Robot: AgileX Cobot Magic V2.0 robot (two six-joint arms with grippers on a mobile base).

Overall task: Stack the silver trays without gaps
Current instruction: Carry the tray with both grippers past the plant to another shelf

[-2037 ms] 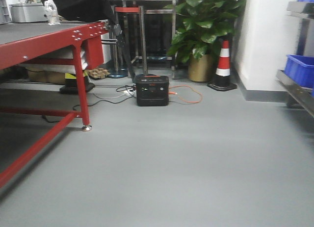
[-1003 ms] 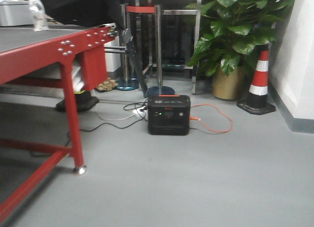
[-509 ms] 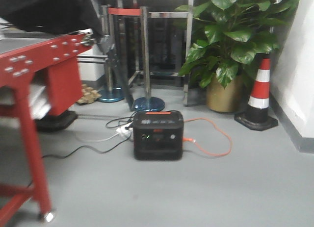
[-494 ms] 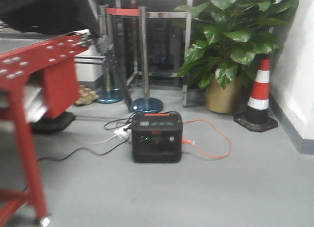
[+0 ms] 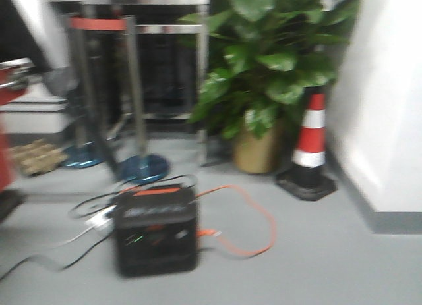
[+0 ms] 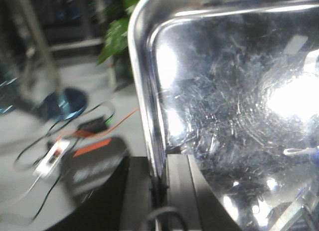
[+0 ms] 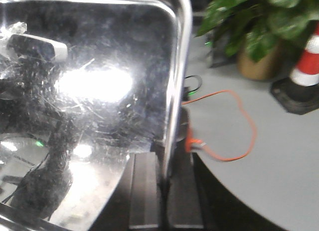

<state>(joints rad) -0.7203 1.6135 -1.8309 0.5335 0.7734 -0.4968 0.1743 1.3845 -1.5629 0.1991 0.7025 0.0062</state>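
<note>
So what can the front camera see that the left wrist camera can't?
Only the front view shows the striped traffic cone, the plant's gold pot and the white wall. Only the left wrist view shows the silver tray, close up and filling most of the picture, with the left claw pinching its rim. Both show the black box on the floor, the orange cable, green plant leaves and a blue post base.
</note>
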